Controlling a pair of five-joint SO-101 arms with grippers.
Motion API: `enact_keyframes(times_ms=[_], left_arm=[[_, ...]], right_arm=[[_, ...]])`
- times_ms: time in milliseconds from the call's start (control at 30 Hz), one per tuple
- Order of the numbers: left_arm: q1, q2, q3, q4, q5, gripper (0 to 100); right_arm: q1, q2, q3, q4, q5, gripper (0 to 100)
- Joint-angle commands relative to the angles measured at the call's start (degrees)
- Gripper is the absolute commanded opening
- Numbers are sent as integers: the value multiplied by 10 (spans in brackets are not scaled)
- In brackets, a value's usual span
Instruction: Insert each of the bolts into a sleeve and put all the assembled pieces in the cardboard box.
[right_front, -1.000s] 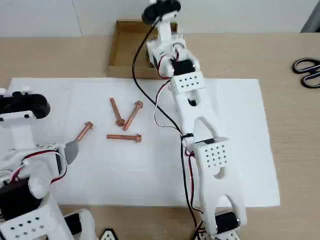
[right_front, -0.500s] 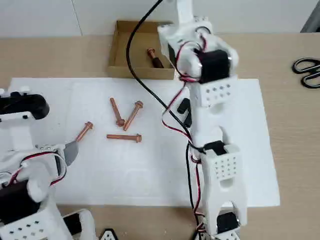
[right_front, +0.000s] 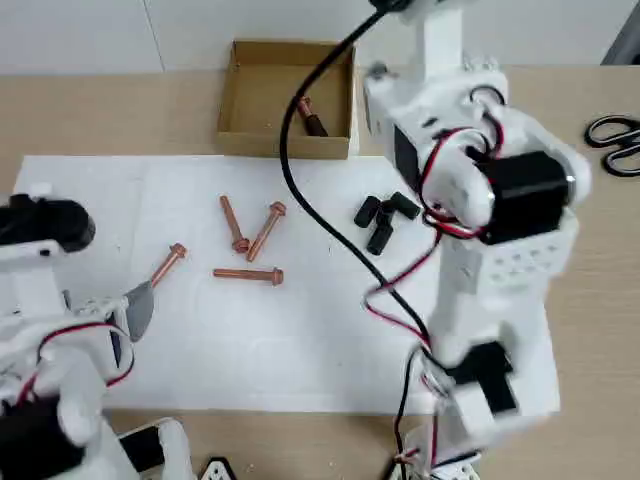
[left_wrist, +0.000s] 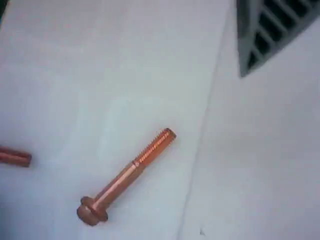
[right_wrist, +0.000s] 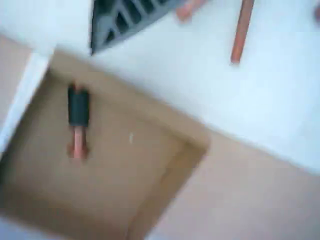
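Though grip is unreadable on either end effector (right_front: 140, 305), a black-sleeved copper bolt (right_front: 309, 115) lies in the cardboard box (right_front: 258, 100).

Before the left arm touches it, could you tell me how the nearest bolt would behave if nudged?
The bolt lies flat on the smooth white sheet, so its round shank would probably roll, curving around the wider flanged head. It looks like solid metal: likely stiff and heavy for its size.

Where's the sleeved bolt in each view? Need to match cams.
High view: sleeved bolt inside the cardboard box, right of its middle.
Right wrist view: same sleeved bolt on the box floor.
Left wrist view: a bare bolt on the white sheet instead.
Shared landmark: the white sheet, in all three.
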Motion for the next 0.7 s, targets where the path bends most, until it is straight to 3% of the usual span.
enact_keyframes(times_ms=[0,200,367,533,667], left_arm=[[3,-40,-15,6,-4,303],[0,-61,3,1,-4,303],[2,-50,4,-2,-2,303],[0,50,0,-2,0,302],[1,137,-28,-1,1,302]], right_arm=[[4,-169,206,3,0,223],[-7,-345,436,-29,-21,223],[29,-419,627,-99,-24,223],[58,-421,725,-125,-25,223],[58,-325,714,-91,-27,222]])
